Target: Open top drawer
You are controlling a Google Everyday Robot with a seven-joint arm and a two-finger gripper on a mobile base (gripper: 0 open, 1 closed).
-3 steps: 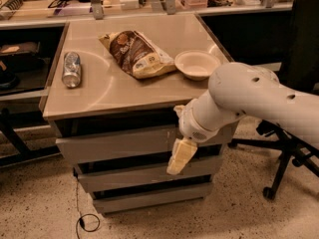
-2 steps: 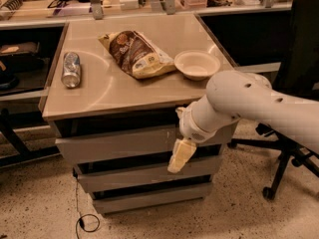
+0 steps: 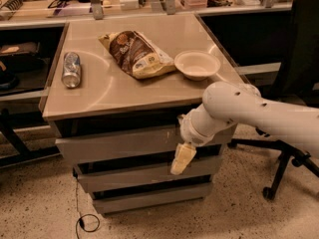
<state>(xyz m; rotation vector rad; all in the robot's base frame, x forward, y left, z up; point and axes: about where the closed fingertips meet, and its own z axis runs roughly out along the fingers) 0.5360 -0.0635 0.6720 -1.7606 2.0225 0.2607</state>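
Only one camera view here, so: compared with a second ago barely anything's moved; the pincer (image 3: 183, 159) is in pretty much the same spot, and the fat white arm (image 3: 234, 108) behind it has crept a bit left and lower, uncovering more of the bench top's right edge; the top drawer (image 3: 114, 144) hasn't shifted at all as far as I can see. That drawer is the tall grey front right under the bench (image 3: 124, 94) top, with a dark gap above it; the pincer hangs tip-down in front of its lower edge, right of centre, with the tip over the middle drawer front (image 3: 134, 177); can't tell whether it's actually touching the panel, and honestly can't tell if the pincer is apart or together either, it just reads as one cream lump. Edge stuff: the can (image 3: 71, 69) lies near the bench's left edge, the bowl (image 3: 197, 64) sits near the right edge, and the chip bag (image 3: 137, 54) is between them, just beside the bowl. Room-wise, the speckled floor (image 3: 40, 208) in front of the drawers is open apart from a cable loop (image 3: 85, 222) at the lower left; the office chair base (image 3: 284, 169) sits close on the right, under the arm.
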